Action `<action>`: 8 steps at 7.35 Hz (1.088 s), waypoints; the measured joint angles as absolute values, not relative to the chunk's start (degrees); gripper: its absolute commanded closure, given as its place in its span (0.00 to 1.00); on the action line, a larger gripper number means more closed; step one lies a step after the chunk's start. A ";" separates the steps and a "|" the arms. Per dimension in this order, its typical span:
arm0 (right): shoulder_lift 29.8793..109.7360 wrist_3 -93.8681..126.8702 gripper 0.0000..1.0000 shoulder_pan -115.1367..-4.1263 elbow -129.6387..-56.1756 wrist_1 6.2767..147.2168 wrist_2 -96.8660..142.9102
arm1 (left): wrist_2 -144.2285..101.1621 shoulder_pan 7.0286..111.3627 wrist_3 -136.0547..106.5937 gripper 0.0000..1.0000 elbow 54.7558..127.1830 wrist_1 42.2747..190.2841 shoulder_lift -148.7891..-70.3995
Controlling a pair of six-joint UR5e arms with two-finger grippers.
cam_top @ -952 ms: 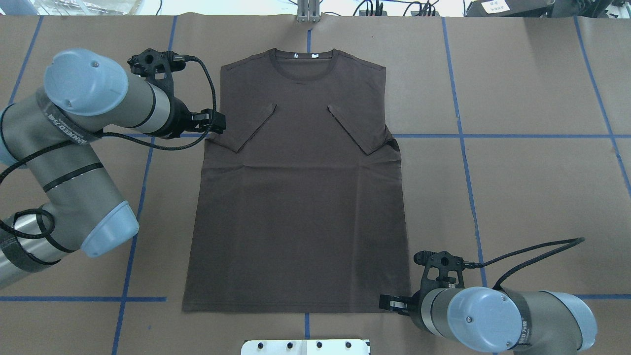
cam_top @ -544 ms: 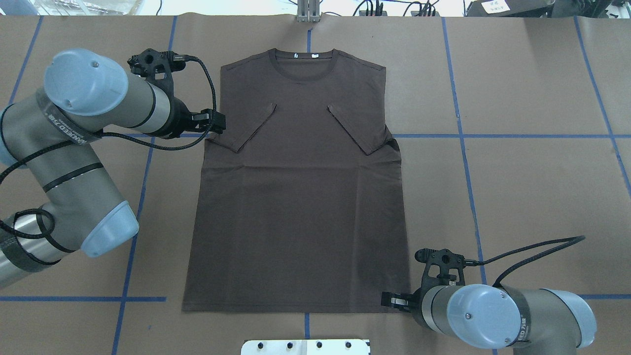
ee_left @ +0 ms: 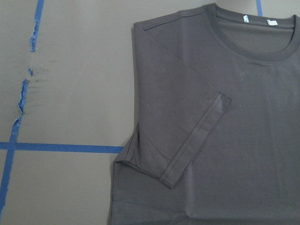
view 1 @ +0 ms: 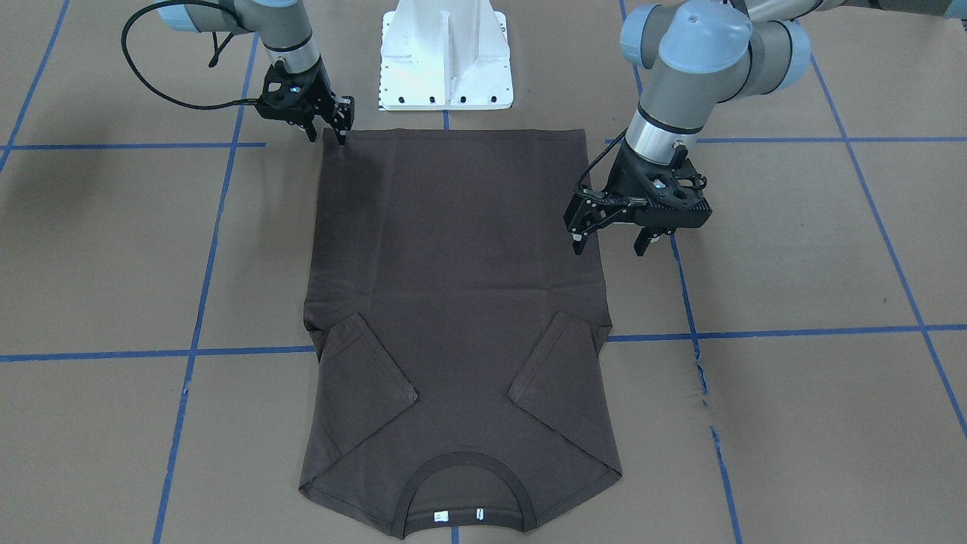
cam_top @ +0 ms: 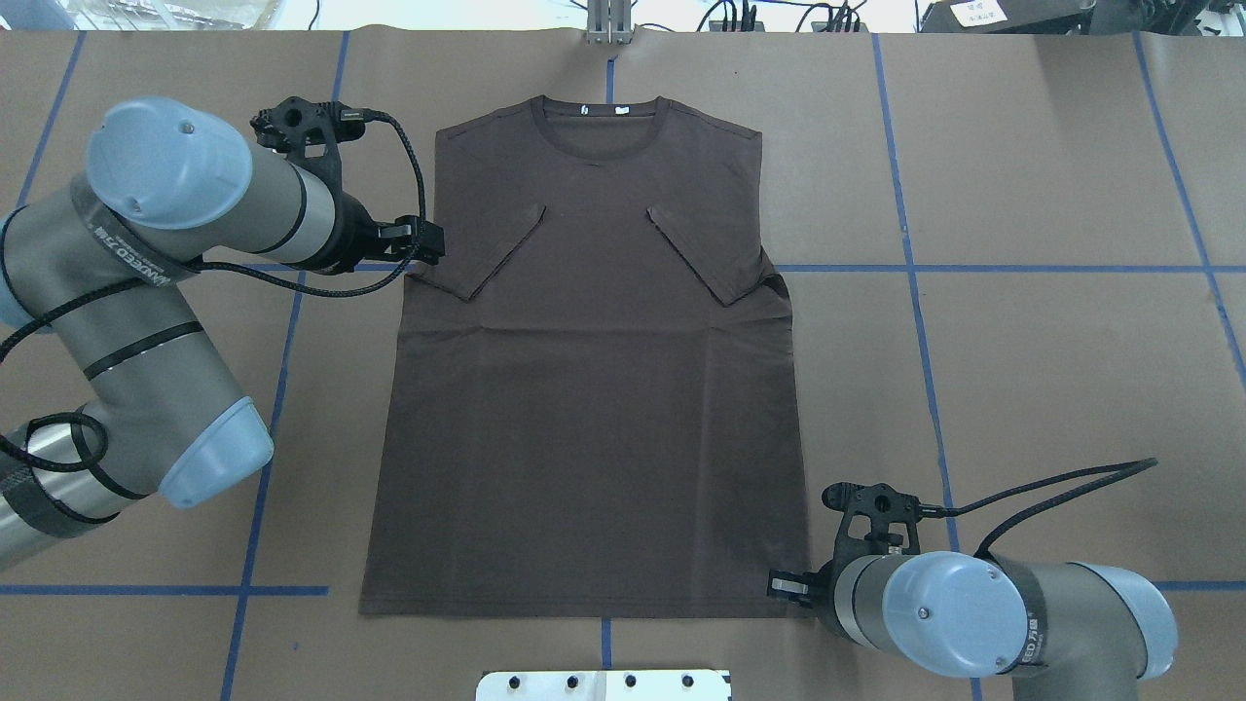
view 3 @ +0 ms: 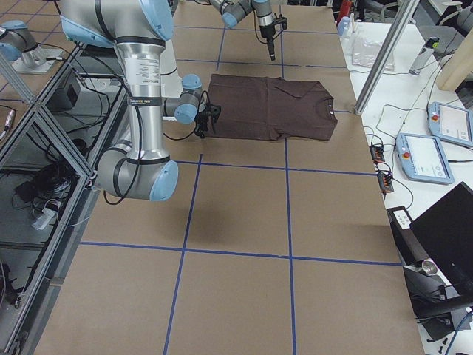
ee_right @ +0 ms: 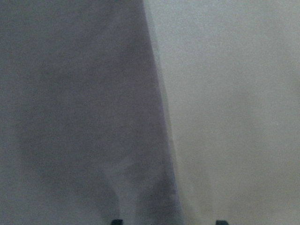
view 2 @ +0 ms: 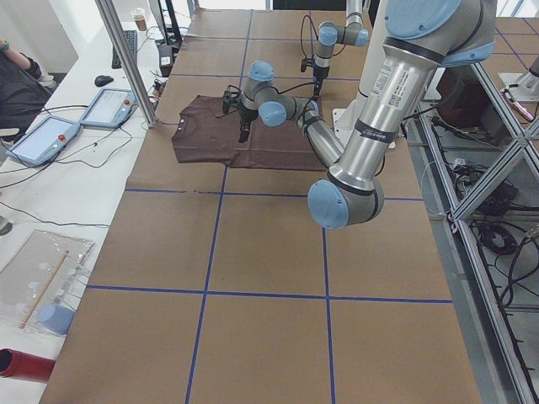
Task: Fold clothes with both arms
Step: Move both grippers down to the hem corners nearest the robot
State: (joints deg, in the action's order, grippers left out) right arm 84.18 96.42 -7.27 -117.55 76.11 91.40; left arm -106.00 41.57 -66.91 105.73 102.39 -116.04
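Right gripper [view 1: 326, 136] closing astride a hem corner of the shirt [view 1: 453, 249], left gripper [view 1: 608, 245] open and empty beside sleeve [cam_top: 492, 248]; better to pinch both layers before lifting.

The T-shirt [cam_top: 584, 409] is seen as soft, matt dark brown cloth. Under the T-shirt, the table [cam_top: 1051, 370] is faced with matt brown paper, lined with blue tape [cam_top: 1022, 268]. Beside the T-shirt, the left arm [cam_top: 146, 321] and right arm [cam_top: 1066, 608] are formed of satin grey metal, capped in smooth light blue plastic.
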 measured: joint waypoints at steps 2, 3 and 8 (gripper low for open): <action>84.14 96.26 1.00 -7.29 -117.60 76.06 92.32 | -106.00 41.57 -66.89 0.00 105.68 102.39 -115.96; 84.16 96.15 1.00 -7.33 -117.79 76.02 92.46 | -106.01 41.57 -66.89 0.00 105.66 102.39 -115.96; 84.23 95.86 1.00 -9.15 -121.10 75.55 92.69 | -103.94 33.11 -85.13 0.00 112.72 102.87 -107.36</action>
State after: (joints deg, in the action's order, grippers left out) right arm 84.23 95.86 -9.15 -121.10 75.55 92.69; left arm -103.94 33.11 -85.13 112.72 102.87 -107.36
